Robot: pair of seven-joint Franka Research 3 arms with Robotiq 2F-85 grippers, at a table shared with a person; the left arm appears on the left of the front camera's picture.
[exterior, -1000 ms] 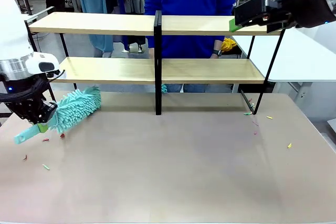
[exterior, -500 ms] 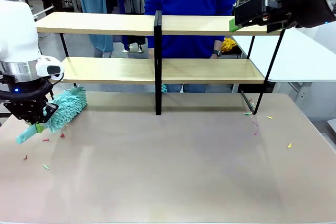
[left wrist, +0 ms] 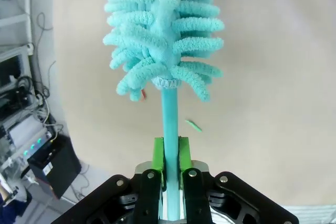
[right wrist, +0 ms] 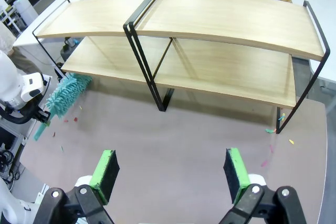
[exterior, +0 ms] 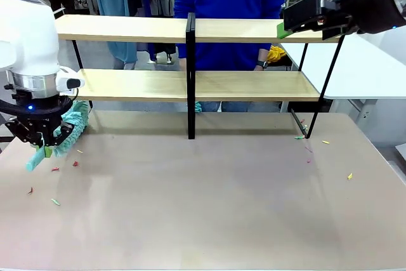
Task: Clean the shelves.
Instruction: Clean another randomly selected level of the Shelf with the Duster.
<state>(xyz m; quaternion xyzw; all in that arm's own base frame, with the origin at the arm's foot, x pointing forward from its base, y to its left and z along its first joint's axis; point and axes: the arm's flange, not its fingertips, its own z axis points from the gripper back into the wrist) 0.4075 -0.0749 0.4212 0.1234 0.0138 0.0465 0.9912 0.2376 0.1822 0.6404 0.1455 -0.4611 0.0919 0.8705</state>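
The shelves [exterior: 254,28] stand across the far half of the table, two long light-wood boards in a black frame with a central post; the right wrist view looks down on the shelves [right wrist: 226,22] from above. My left gripper [exterior: 45,147] is shut on the handle of a teal fluffy duster [exterior: 73,125] at the table's left edge, just in front of the lower board's left end. In the left wrist view my left gripper [left wrist: 170,153] pinches the duster [left wrist: 165,40] by its thin stem, above the tabletop. My right gripper [right wrist: 170,169] hangs open and empty high at the right [exterior: 293,22].
Small coloured scraps lie on the beige table [exterior: 209,207], some near the duster [exterior: 56,185] and some by the frame's right foot [exterior: 309,145]. A person in blue [exterior: 228,11] stands behind the shelves. A white table [exterior: 368,71] is at right.
My left arm has shifted right and turned, swinging the duster head back to the left and more end-on. The right arm has stayed still.
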